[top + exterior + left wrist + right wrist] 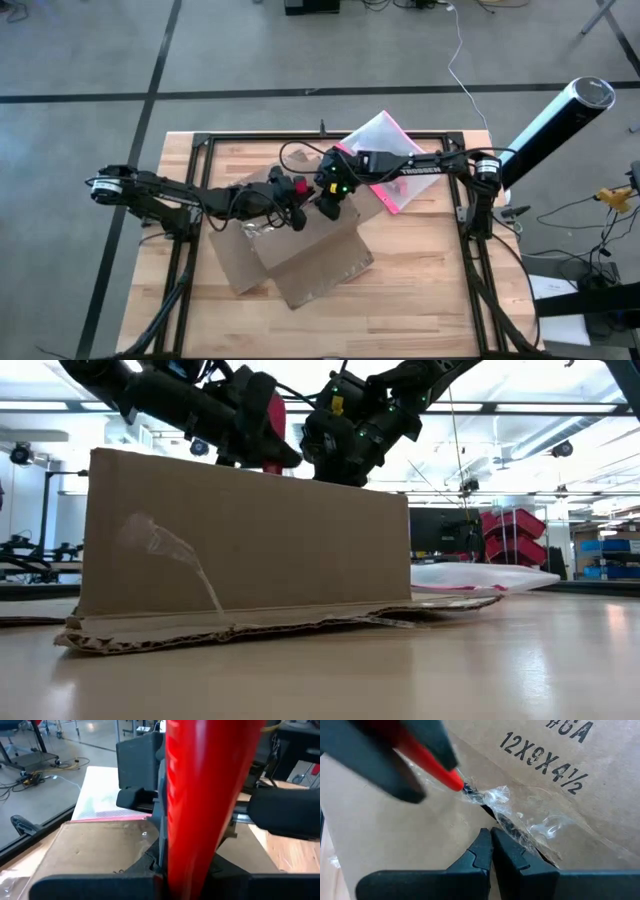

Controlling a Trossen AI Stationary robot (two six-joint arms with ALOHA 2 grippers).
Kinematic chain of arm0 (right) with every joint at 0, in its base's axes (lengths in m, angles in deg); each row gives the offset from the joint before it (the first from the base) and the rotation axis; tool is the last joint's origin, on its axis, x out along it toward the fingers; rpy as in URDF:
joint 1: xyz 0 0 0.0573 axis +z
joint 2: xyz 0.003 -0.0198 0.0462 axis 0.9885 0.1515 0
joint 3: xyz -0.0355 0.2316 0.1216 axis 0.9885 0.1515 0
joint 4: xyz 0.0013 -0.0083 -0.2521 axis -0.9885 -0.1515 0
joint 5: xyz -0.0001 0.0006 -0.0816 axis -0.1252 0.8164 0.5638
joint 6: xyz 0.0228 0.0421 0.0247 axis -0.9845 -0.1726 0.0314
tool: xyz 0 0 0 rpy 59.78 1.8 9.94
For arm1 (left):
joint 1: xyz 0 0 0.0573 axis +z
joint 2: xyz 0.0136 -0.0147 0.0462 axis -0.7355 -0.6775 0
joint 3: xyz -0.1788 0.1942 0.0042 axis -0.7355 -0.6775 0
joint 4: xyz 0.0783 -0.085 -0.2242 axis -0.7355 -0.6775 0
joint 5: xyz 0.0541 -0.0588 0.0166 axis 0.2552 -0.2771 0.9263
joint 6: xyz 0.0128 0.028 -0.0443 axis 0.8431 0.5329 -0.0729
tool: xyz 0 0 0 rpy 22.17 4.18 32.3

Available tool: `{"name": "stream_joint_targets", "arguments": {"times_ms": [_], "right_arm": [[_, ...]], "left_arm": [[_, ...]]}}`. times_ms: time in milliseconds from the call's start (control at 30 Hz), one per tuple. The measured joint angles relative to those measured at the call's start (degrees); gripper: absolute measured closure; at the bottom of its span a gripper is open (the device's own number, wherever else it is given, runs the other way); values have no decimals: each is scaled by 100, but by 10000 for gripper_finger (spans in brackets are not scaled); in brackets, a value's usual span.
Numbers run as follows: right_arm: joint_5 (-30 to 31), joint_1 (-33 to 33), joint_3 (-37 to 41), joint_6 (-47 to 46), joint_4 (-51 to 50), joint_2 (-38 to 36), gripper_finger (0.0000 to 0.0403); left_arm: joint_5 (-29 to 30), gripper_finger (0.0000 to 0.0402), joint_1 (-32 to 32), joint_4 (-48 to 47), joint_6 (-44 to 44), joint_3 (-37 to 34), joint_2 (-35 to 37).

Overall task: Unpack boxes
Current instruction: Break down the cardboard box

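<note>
1. The box (300,250) lies mid-surface, brown cardboard, flaps spread flat, with torn clear tape (520,820) crumpled along its seam.
2. The right gripper (491,845) hangs just above that seam, its fingers pressed together with nothing between them, the tips near the tape.
3. The left gripper (297,205) is over the box's top, clamped on a red tool (427,762) whose tip touches the tape at the seam.
4. A pouch (385,150), pink-edged, lies behind the box, partly under the right arm.
5. The wooden surface (430,290) carries everything.
</note>
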Motion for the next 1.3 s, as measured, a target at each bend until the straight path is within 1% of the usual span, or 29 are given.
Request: {"name": "stream_joint_targets", "arguments": {"times_ms": [133,267,433,500,600,800,933,1067,1200,1300], "right_arm": [[0,0,0,-7,0,0,403],[2,0,2,-7,3,2,403],[4,0,2,-2,-8,2,403],[4,0,2,-2,-9,2,403],[2,0,2,-2,-13,2,403],[71,-23,2,-17,-22,2,403],[248,-83,2,-152,-35,2,403],[282,-201,2,-165,-31,2,403],[262,-305,2,-157,-28,2,403],[262,-347,4,-143,-28,2,403]], "left_arm": [[7,379,2,-39,3,-2,0],[3,379,2,-335,25,-2,0],[-267,379,2,-479,44,-61,0],[-291,379,2,-485,24,-61,0],[-419,379,3,-529,-123,-69,24],[-531,379,-20,-675,-514,-69,395],[-558,379,-20,-1295,-750,72,747],[-573,379,-42,-1844,-906,201,960],[-567,379,-39,-1880,-907,201,1001],[-384,379,-39,-1794,-848,203,977]]}}
